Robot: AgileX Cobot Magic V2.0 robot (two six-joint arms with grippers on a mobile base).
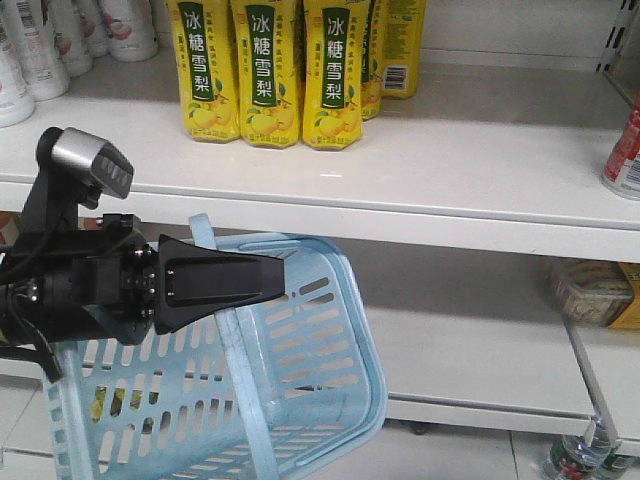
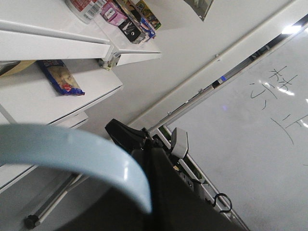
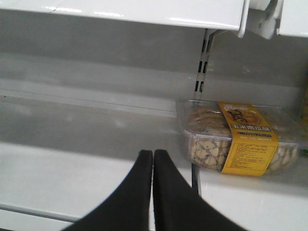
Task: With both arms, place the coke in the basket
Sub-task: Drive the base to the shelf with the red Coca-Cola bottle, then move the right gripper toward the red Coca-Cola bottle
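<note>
So we're still pre-pickup on the bottle, I'd say. The left gripper (image 1: 283, 278) sits left of centre in the front view, jaws narrowed to a point and apparently pinched on the handle (image 2: 72, 149) of the basket (image 1: 320, 350), which hangs tilted at the lower middle. The right gripper (image 3: 153, 155) has its jaws pressed together, empty, aimed at the lower shelf near a snack box (image 3: 231, 139).

The coke (image 1: 625, 150) looks like the red thing cut off at the far right edge, standing on the upper shelf (image 1: 450, 170).

Next move, my guess: the right arm rises, opens and reaches for it. There's plenty of bare shelf between it and the yellow bottles (image 1: 265, 70). Watch the shelf lip, and the basket mouth is tipped away.
</note>
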